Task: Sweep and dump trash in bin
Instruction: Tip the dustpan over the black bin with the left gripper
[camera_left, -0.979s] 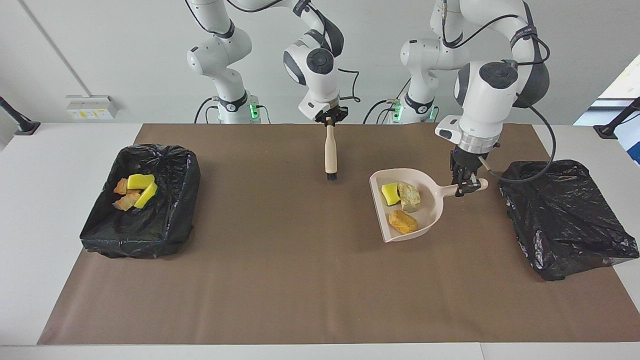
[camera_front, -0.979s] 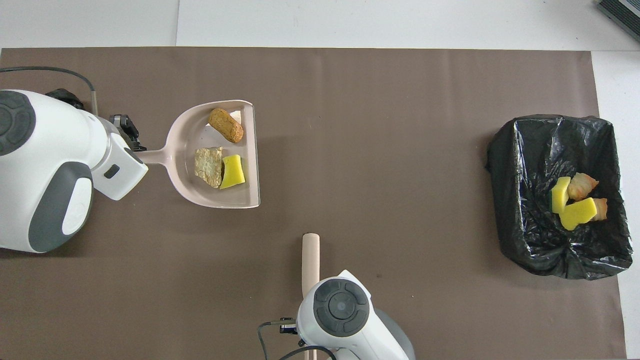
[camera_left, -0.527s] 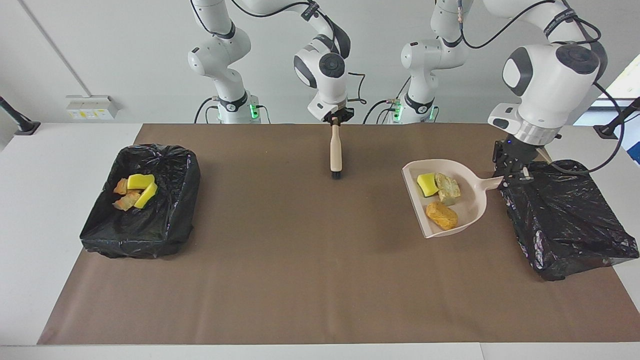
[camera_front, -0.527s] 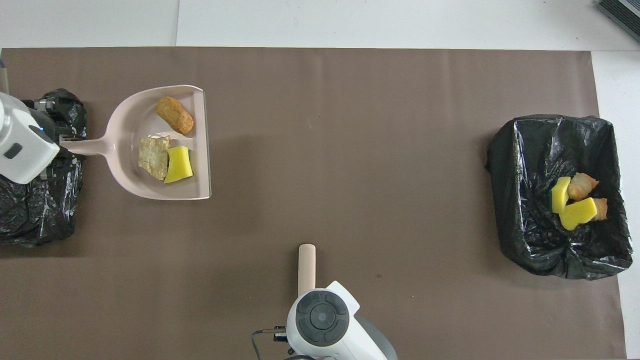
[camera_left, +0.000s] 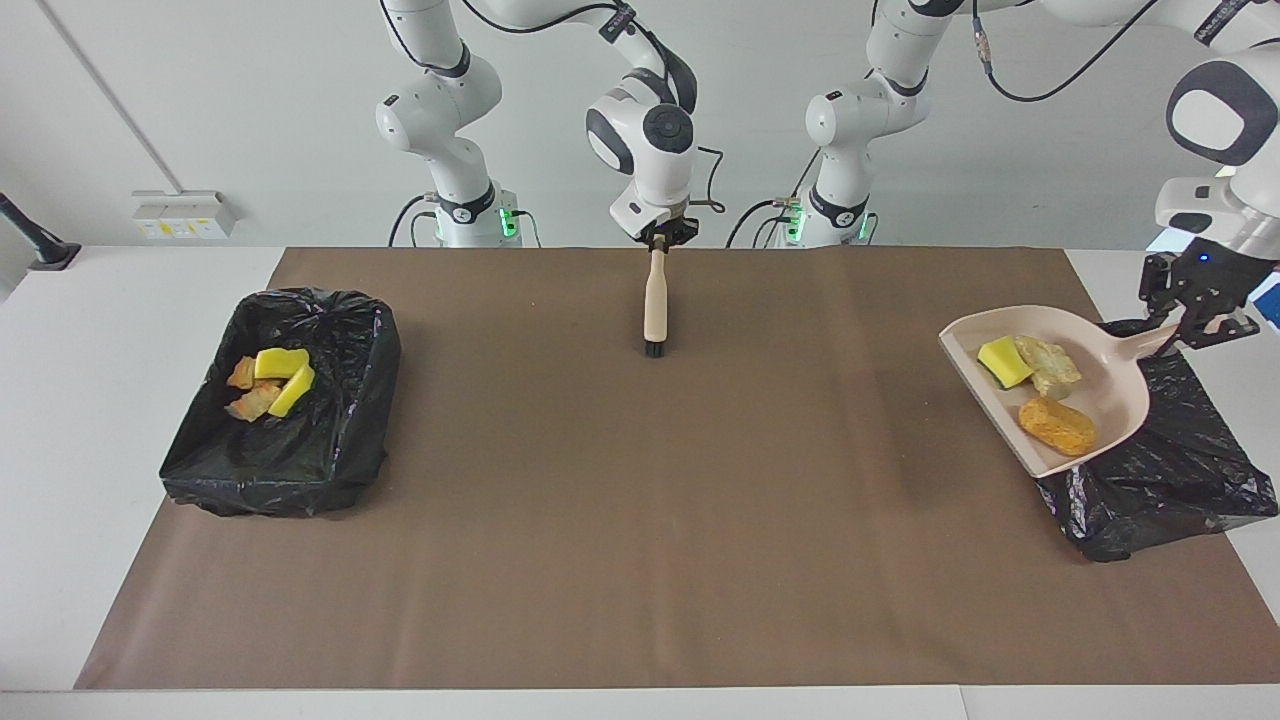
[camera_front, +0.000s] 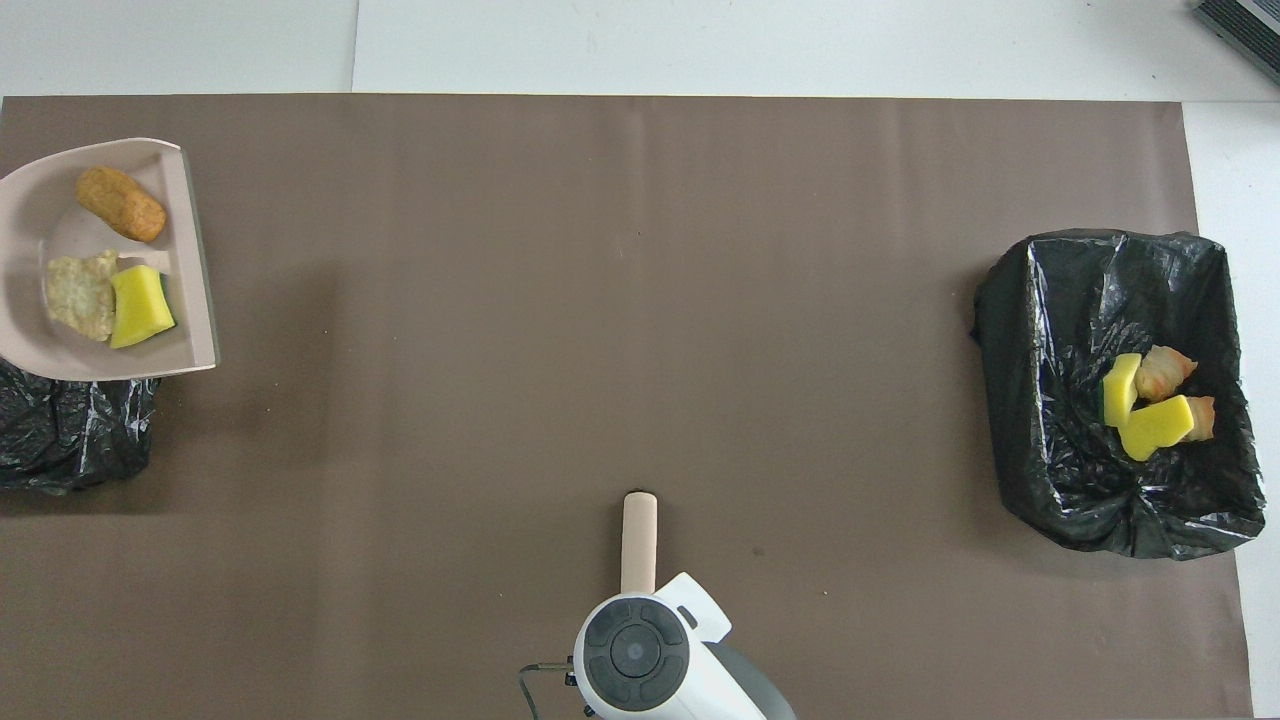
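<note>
Fingers of left gripper (camera_left: 1190, 322) clamp dustpan (camera_left: 1110, 400) handle over bin (camera_left: 1180, 470)

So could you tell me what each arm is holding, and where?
Left gripper: beige plastic dustpan by its handle end. Right gripper: beige-handled brush by its handle top.
</note>
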